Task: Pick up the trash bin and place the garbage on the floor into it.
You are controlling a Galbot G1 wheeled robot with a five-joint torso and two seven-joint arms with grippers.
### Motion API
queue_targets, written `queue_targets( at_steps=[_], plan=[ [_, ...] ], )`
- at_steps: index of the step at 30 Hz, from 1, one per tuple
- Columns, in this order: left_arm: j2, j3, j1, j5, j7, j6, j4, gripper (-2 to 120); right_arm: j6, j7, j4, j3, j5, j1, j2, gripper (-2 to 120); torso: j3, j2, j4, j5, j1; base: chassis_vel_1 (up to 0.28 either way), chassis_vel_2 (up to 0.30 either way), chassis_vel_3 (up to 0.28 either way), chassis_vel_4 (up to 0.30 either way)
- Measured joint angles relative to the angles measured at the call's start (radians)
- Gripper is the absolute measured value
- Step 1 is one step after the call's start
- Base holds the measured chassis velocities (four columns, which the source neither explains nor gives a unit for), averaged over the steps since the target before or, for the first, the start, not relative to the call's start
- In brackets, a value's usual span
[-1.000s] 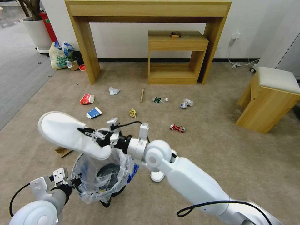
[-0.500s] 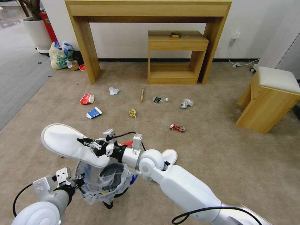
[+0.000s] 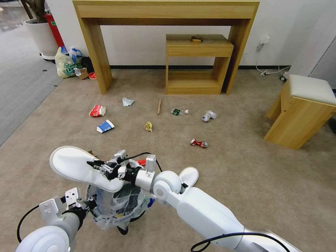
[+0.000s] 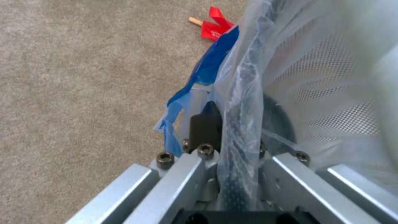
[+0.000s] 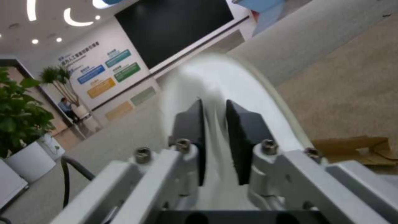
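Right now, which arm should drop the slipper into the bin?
Right. Its gripper is opening to release the white slipper above the trash bin. The left gripper clamps the bin's rim.

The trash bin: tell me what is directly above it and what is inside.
Above the trash bin hangs a white slipper, being released by the right gripper. The left gripper grips the rim. Inside shows crinkly clear liner over dark mesh; the bottom is covered by slipper and arm.

Glossy white arms (image 3: 206,213), seemingly black cables (image 3: 213,238).
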Motion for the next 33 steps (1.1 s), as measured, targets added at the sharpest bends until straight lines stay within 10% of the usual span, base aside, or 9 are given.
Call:
queue_targets(
  at_steps=[21,33],
  plan=[
    [0.012,-0.009,-0.010,-0.003,0.009,0.000,0.007,0,-0.004,0.001,0.036,0.017,-0.046,-0.009,-0.026,98,0.000,0.000,0.0001,0.0000,0.000,0.000,0.000,0.000,0.000],
    [0.016,-0.010,-0.027,-0.002,0.019,0.000,0.019,0,-0.009,-0.011,0.073,-0.010,-0.123,-0.047,-0.065,100,0.000,0.000,0.0000,0.0000,0.000,0.000,0.000,0.000,0.000]
  ],
)
